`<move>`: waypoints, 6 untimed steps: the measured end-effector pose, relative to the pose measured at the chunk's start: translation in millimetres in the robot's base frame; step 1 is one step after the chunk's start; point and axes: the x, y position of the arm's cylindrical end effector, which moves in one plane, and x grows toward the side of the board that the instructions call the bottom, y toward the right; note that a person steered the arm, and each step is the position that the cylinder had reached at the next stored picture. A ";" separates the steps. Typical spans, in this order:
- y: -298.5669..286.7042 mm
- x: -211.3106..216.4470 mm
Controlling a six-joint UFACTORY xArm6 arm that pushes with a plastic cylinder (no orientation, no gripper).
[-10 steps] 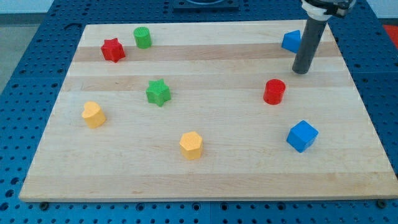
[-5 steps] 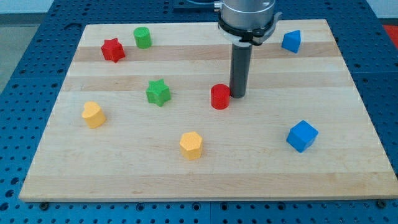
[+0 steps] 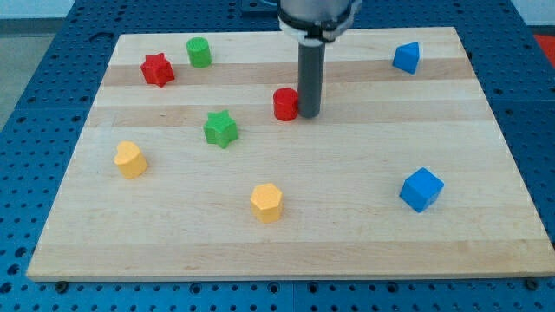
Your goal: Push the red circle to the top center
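Light wooden tabletop [image 3: 486,130], blue pegboard underneath. My tip [image 3: 309,113] touching the red circle [image 3: 285,103] on its right side. No jaws here, just a rod.

A wooden board [image 3: 486,113] lies on a blue table with little holes [image 3: 52,61]. A red star [image 3: 157,69] sits near the view's top left, with a green round block [image 3: 199,52] just beside it. A green star [image 3: 220,128] is lower down. A yellow heart [image 3: 130,159] is at the view's left. A yellow six-sided block [image 3: 267,202] is near the bottom middle. One blue block [image 3: 406,57] is at the top right, and a blue cube [image 3: 421,189] is at the bottom right.
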 end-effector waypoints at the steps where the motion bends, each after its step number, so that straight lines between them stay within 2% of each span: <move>1: -0.8 -6.1; 3: -3.2 32.7; 4: -47.1 32.7; 6: -43.9 -23.4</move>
